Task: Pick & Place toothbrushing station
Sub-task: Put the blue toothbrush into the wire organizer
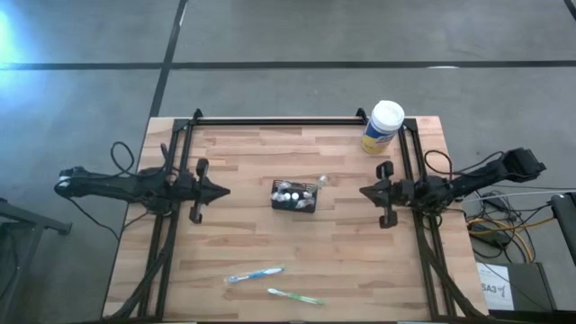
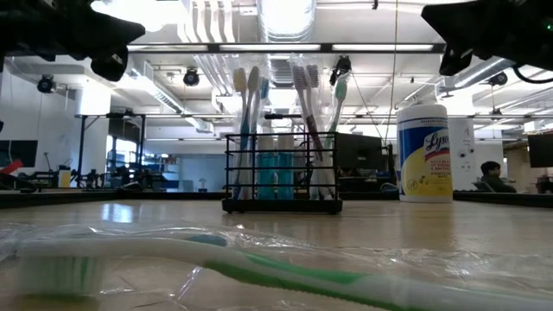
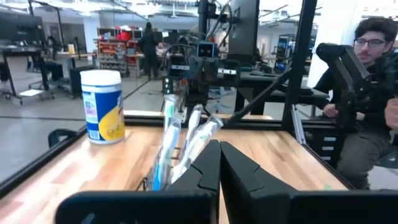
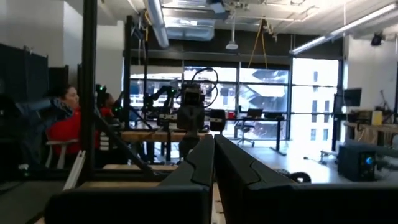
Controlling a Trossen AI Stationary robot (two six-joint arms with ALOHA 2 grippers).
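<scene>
The black mesh holder (image 1: 295,196) stands in the middle of the table (image 1: 225,234), between the two arms. It seems light and stiff, and I think it can tip easily, so a grip on its rim looks safest. Several toothbrushes stand upright inside it. Two more lie flat near the front edge, a blue toothbrush (image 1: 255,274) and a green toothbrush (image 1: 295,296). They are thin, light and probably slippery; the middle of the handle is the best place to hold. The left gripper (image 1: 223,190) and the right gripper (image 1: 364,191) hover at each side of the holder, jaws fully closed, holding nothing.
</scene>
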